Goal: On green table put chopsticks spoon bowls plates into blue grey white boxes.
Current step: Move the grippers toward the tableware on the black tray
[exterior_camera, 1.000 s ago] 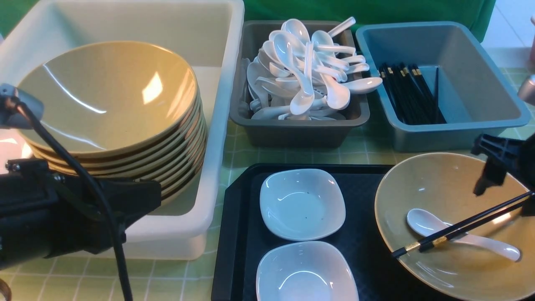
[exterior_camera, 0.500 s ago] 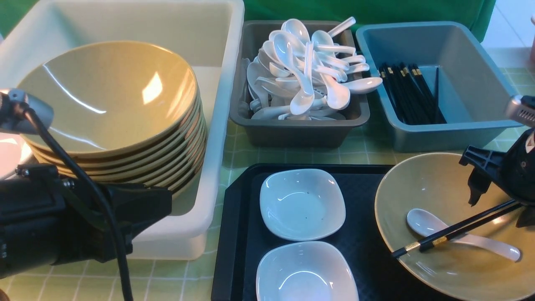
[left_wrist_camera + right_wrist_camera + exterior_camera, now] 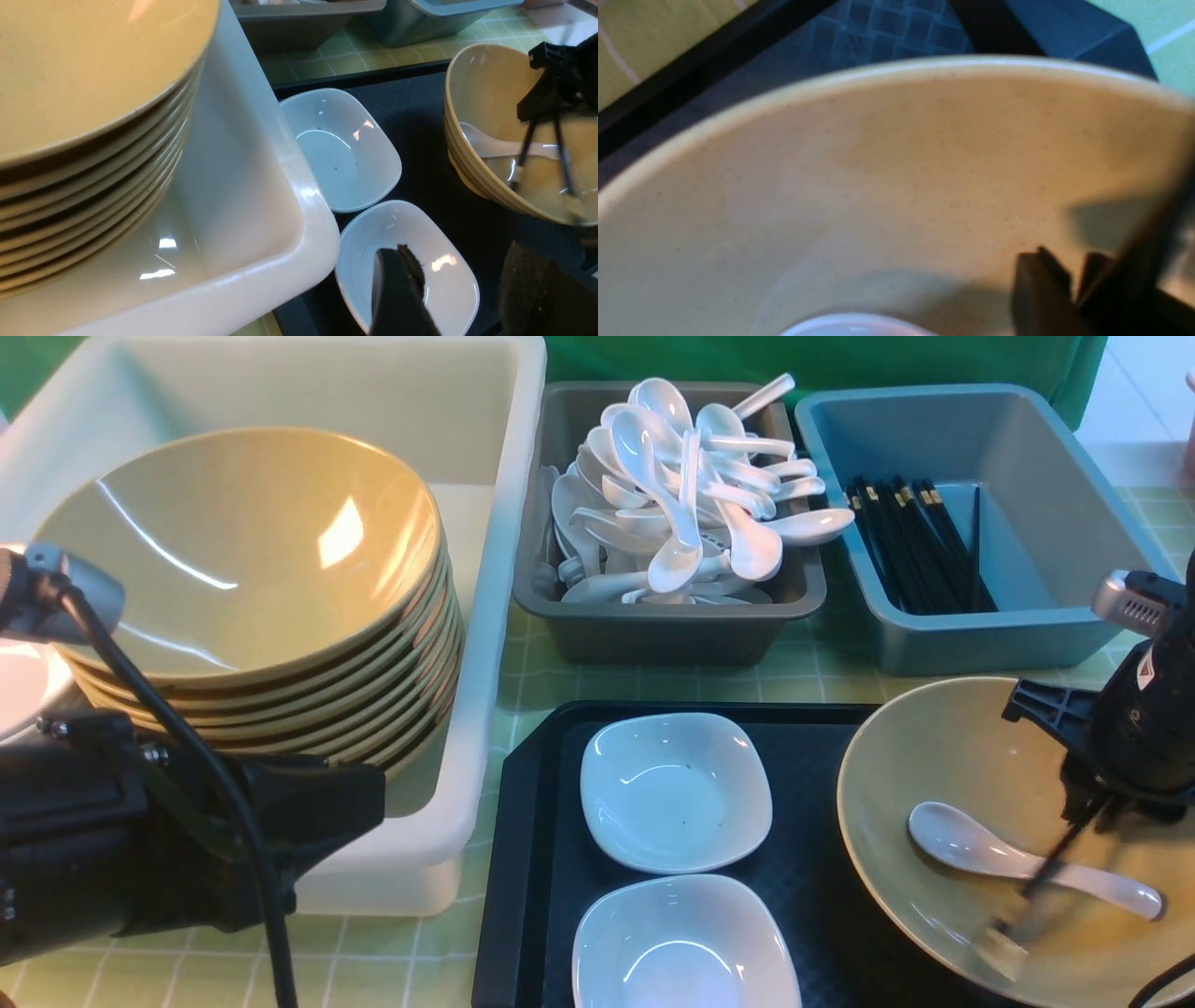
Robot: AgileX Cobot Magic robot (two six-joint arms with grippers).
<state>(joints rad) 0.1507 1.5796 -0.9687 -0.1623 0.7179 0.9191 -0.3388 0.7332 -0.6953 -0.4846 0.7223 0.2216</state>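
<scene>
The pair of thin black chopsticks with gold bands [image 3: 1041, 877], at the lower right of the front view, no longer lies slantwise across the wide tan-olive round bowl [image 3: 924, 765]. A second ago it rested over the glossy white soup spoon [image 3: 962, 845]. Now it hangs steeply and blurred from your right gripper [image 3: 1088, 803], whose jaws have closed on the upper ends. The blur hides whether the gold-banded tips touch the bowl's inside. The pick looks made, so the carry to the blue-teal plastic box [image 3: 1055, 551] at the upper right, where other black sticks already lie, is probably next. Watch that the two sticks do not splay or slip. The spoon is still in the bowl, which sits at the right end of the flat black textured tray [image 3: 532, 859]. Your left gripper [image 3: 460, 254], at the lower left, stands partly open and empty by the front of the white tub with the stacked tan bowls. No brand is readable, and the white label [image 3: 1145, 665] on the right arm is too small to read.
</scene>
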